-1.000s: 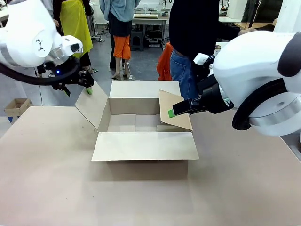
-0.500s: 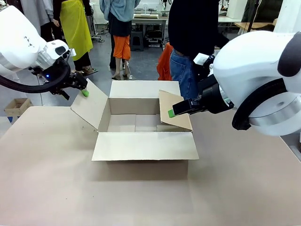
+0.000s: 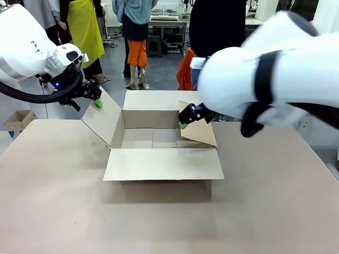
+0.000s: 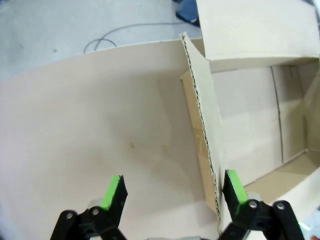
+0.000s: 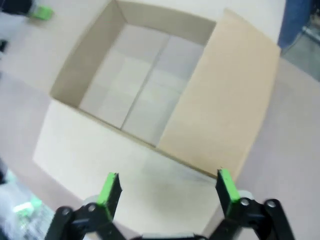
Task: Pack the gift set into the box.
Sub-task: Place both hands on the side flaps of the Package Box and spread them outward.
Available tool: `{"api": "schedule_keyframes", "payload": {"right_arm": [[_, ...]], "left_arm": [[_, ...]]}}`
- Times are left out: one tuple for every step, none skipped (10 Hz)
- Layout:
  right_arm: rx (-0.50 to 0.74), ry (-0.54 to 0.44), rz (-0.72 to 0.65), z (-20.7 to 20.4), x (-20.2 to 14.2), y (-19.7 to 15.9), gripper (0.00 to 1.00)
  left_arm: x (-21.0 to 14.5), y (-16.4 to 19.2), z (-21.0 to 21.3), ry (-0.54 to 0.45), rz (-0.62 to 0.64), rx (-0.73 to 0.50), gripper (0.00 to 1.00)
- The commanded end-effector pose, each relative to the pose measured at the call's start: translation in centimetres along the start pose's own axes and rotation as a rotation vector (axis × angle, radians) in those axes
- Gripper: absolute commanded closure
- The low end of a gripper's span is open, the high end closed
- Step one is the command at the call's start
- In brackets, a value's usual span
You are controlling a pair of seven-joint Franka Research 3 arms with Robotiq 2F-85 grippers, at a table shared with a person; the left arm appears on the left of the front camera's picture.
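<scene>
The table point(image 3: 53, 185) carries the open box point(image 3: 164, 164) (all flaps spread but the right, which leans inward), which sits between the two end effectors. The right end effector point(image 5: 165, 187) hovers above the right flap point(image 3: 204, 135), fingers wide apart and empty. The left end effector point(image 4: 172, 187) is also spread, with the left flap point(image 3: 103, 124) edge just inside one finger.

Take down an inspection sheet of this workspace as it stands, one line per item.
Surface: beige table, bare around the box.
Job's things: box open, inside bare; near flap lying flat outward, left flap splayed out, right flap leaning inward.
Clutter: nothing seen.
Grippers: left gripper open, at the left flap's top edge; right gripper open, by the right flap, its arm motion-blurred.
Cables: black cable along the left arm; floor cable beyond the table.
Surroundings: person at the far side; others farther off; small carton on the floor.
</scene>
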State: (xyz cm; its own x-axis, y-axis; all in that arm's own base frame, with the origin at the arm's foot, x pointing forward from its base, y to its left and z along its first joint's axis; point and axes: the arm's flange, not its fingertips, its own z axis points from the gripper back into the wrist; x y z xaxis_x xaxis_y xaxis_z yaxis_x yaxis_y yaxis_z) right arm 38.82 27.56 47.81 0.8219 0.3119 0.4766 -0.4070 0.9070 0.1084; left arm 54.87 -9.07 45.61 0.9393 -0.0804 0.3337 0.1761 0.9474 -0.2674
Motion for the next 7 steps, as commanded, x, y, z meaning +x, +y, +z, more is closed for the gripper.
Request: {"api": "schedule_keyframes", "payload": {"right_arm": [[-0.053, 0.062, -0.081, 1.2, 4.6, 2.0, 0.00], [0.000, 0.000, 0.000, 0.0, 0.0, 0.0, 0.00], [-0.069, 0.036, -0.038, 0.5, 2.1, 0.2, 0.00], [-0.103, 0.100, -0.094, 0.0, 1.4, -0.4, 0.00], [-0.183, 0.176, -0.077, -1.3, 3.2, 0.9, 0.00], [-0.210, 0.268, 0.000, -3.1, 6.5, 2.7, 0.00], [-0.233, 0.280, -0.011, -4.1, 8.9, 3.6, 0.00]], "left_arm": [[0.0, 0.1, 0.3, -0.007, 0.005, 0.017, 0.00], [0.0, 0.1, 0.3, -0.007, 0.005, 0.017, 0.00], [0.0, 0.1, 0.3, -0.007, 0.005, 0.017, 0.00], [0.0, 0.1, 0.3, -0.007, 0.005, 0.017, 0.00], [0.0, 0.1, 0.3, -0.007, 0.005, 0.017, 0.00], [0.0, 0.1, 0.3, -0.007, 0.005, 0.017, 0.00], [0.0, 0.1, 0.3, -0.007, 0.005, 0.017, 0.00]]}}
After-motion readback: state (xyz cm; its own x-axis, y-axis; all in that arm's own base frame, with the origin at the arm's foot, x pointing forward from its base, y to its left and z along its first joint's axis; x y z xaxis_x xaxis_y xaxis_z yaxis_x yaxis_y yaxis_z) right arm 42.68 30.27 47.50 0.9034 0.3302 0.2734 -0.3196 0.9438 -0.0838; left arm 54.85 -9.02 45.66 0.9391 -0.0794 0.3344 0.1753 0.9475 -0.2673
